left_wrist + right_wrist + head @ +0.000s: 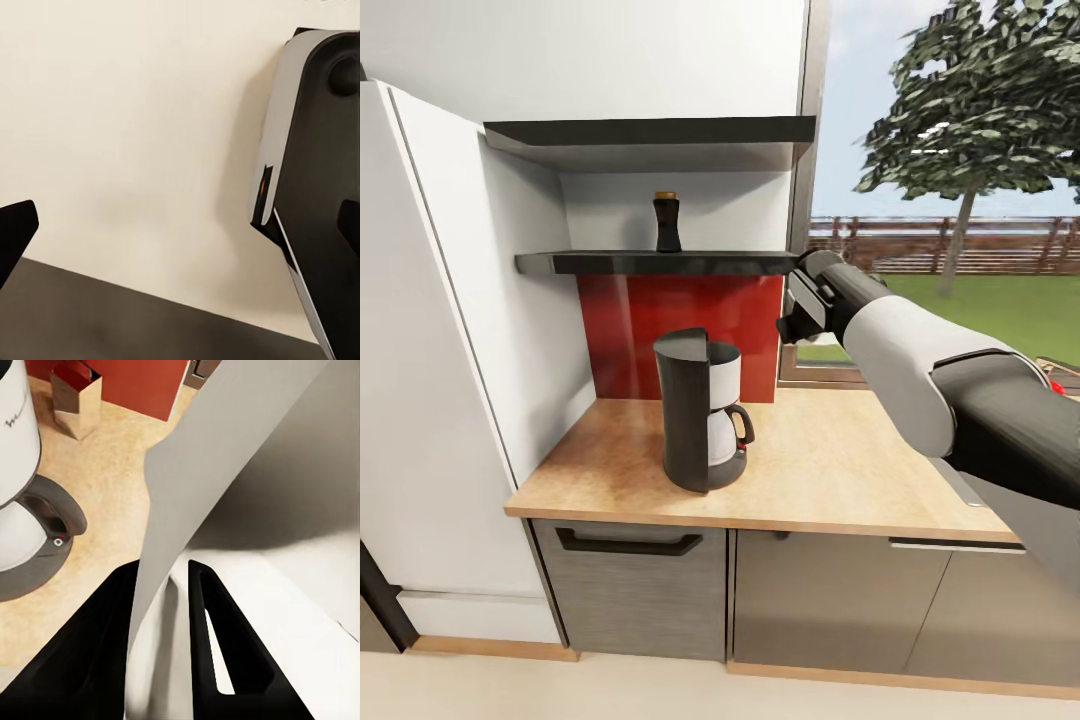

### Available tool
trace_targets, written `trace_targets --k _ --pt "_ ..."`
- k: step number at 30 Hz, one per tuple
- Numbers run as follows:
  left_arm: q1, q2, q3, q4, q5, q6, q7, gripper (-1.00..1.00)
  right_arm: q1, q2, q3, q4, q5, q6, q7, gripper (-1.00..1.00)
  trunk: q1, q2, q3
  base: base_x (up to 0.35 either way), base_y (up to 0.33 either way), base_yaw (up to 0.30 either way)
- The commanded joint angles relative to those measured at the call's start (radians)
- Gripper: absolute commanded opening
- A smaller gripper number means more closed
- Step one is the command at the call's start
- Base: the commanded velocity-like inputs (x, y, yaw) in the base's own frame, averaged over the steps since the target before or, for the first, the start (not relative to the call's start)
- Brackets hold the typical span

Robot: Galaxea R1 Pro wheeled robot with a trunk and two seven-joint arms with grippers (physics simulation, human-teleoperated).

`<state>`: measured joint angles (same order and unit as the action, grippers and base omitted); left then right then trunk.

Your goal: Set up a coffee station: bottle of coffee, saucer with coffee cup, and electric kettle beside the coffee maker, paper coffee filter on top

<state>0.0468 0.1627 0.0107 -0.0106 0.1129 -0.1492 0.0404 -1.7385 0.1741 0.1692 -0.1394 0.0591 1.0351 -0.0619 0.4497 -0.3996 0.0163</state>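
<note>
Landmark: coffee maker (pixel 703 410).

- Left of it: tall white panel (pixel 430 350), its left side cut off by the frame edge.
- The coffee maker stands upright on the kitchen countertop (pixel 830 465), carafe handle facing right, close to the front edge. Judgement: already where the task wants it, with bare wood on both sides for the other items.
- Directly above it: bottle of coffee (pixel 667 222), upright on the kitchen shelf (pixel 660 263), untouched. A thicker dark shelf (pixel 650 135) sits higher up.
- Behind the coffee maker: red backsplash (pixel 680 330). In the right wrist view a small tan box (pixel 75 401) stands against it.
- Right of it, raised: right arm (pixel 900 350), reaching up to about the shelf's right end. Judgement: not yet over the coffee maker.
- Right gripper (pixel 163 570): fingers parted. A pale surface lies between and beyond them; cannot tell what it is, or whether the fingers hold it.
- Left gripper (pixel 180 229): fingertips far apart at the picture's edges, empty, facing a blank cream surface; its location is unclear.
</note>
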Motion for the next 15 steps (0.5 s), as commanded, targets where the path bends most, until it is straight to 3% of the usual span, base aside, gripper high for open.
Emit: trace_targets --k 1,9,12,15 --pt "0.001 0.0 0.0 -0.002 0.008 -0.002 0.0 1.0 0.0 0.0 -0.002 -0.001 0.003 0.004 0.001 -1.0 0.0 0.0 0.0 0.0 0.0 0.0" --pt "0.001 -0.001 0.001 -0.003 0.008 -0.004 -0.003 1.0 0.0 0.0 0.002 -0.002 0.002 0.003 0.033 -1.0 0.0 0.0 0.0 0.0 0.0 0.0" --pt "0.001 -0.002 0.002 -0.002 0.008 -0.004 -0.003 1.0 0.0 0.0 0.003 0.0 0.003 0.003 0.169 -1.0 0.0 0.0 0.0 0.0 0.0 0.0" --pt "0.001 -0.002 0.002 -0.002 0.008 -0.004 -0.004 1.0 0.0 0.0 0.005 0.0 0.004 0.003 0.254 -1.0 0.0 0.0 0.0 0.0 0.0 0.0"
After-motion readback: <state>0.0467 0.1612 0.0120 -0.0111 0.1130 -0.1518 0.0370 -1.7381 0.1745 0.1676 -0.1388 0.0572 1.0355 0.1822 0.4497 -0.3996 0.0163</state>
